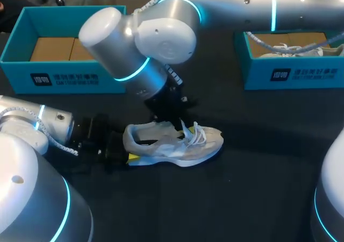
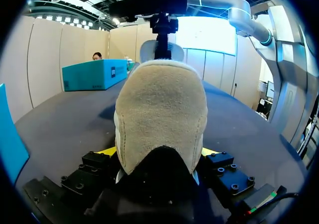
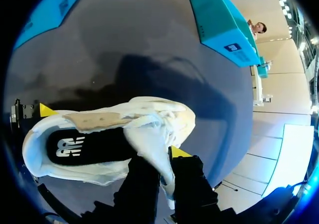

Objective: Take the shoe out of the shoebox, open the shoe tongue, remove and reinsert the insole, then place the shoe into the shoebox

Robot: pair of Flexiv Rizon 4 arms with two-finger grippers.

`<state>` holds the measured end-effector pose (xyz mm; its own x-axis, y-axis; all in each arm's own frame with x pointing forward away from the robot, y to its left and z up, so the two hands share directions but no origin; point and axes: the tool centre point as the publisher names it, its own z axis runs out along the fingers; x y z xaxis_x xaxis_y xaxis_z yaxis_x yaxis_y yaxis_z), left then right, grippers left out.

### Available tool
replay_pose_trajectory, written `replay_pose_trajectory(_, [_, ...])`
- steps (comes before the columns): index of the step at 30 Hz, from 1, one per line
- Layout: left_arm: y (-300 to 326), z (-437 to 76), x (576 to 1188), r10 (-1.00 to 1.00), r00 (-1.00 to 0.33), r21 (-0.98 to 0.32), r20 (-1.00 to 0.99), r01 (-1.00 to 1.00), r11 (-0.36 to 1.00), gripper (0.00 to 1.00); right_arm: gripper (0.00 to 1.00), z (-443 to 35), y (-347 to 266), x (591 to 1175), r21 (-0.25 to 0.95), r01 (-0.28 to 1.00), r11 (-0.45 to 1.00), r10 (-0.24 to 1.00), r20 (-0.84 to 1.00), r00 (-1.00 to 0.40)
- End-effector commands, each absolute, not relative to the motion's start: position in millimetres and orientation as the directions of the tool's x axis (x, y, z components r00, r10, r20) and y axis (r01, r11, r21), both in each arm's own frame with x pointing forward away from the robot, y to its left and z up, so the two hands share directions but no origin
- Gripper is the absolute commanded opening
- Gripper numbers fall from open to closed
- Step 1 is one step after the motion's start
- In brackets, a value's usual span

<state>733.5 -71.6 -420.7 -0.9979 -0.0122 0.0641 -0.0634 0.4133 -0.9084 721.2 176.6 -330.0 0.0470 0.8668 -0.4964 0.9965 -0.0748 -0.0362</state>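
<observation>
— The dark table (image 1: 258, 188) is taking up the whole scene. What is each tool doing on it?

— The left gripper (image 2: 158, 154) is clasping the heel of the shoe (image 1: 172, 143). A yellow tip is pressing on each side, so the fingers are standing as wide as the heel. The right gripper (image 3: 164, 157) is pinching the tongue (image 3: 149, 144), narrow, and holding it raised off the opening. Only one of its yellow tips is showing; the tongue is covering the other.

— And the shoe itself?

— It is lying on its sole near the table's middle, outside both boxes, with its toe pointing to my right and its laces (image 1: 196, 132) hanging loose. The black insole (image 3: 89, 147) is sitting inside, its front end hidden under the tongue and upper.

— Farther out?

— The left shoebox (image 1: 64, 78) is standing at the far left, well apart, and my right arm (image 1: 161, 43) is blocking one of its corners. The right shoebox (image 1: 293, 75) is standing at the far right, cut off by the view's edge. It is holding a second shoe (image 1: 293, 49), which is only partly showing above the wall.
</observation>
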Motion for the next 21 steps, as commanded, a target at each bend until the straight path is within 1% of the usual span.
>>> replay_pose_trajectory(1, [-71, -425, 737, -0.013, -0.998, -0.907, 0.064, -0.064, 0.417, 0.00, 0.08, -330, 160, 715, 0.150, 0.908, -0.391, 0.799, -0.433, 0.416])
replay_pose_trajectory(6, [-71, -425, 737, -0.013, -0.998, -0.907, 0.064, -0.064, 0.417, 0.00, 0.09, -331, 150, 718, 0.156, 0.900, -0.407, 0.795, -0.425, 0.433])
replay_pose_trajectory(9, [-71, -425, 737, -0.013, -0.998, -0.907, 0.064, -0.064, 0.417, 0.00, 0.16, -334, 144, 719, 0.158, 0.895, -0.417, 0.795, -0.414, 0.444])
replay_pose_trajectory(11, [-71, -425, 737, -0.013, -0.998, -0.907, 0.064, -0.064, 0.417, 0.00, 0.26, -337, 139, 720, 0.158, 0.893, -0.421, 0.795, -0.410, 0.447])
replay_pose_trajectory(12, [-71, -425, 737, -0.013, -0.998, -0.907, 0.064, -0.064, 0.417, 0.00, 0.29, -339, 137, 720, 0.157, 0.892, -0.423, 0.794, -0.409, 0.449])
replay_pose_trajectory(15, [-71, -425, 737, -0.013, -0.998, -0.907, 0.064, -0.064, 0.417, 0.00, 0.30, -343, 130, 719, 0.153, 0.887, -0.436, 0.792, -0.403, 0.459])
replay_pose_trajectory(17, [-71, -425, 737, -0.013, -0.998, -0.907, 0.064, -0.064, 0.417, 0.00, 0.33, -345, 125, 718, 0.155, 0.879, -0.451, 0.788, -0.392, 0.474])
replay_pose_trajectory(21, [-71, -425, 737, -0.013, -0.998, -0.907, 0.064, -0.064, 0.417, 0.00, 0.45, -349, 116, 717, 0.155, 0.873, -0.463, 0.785, -0.387, 0.485])
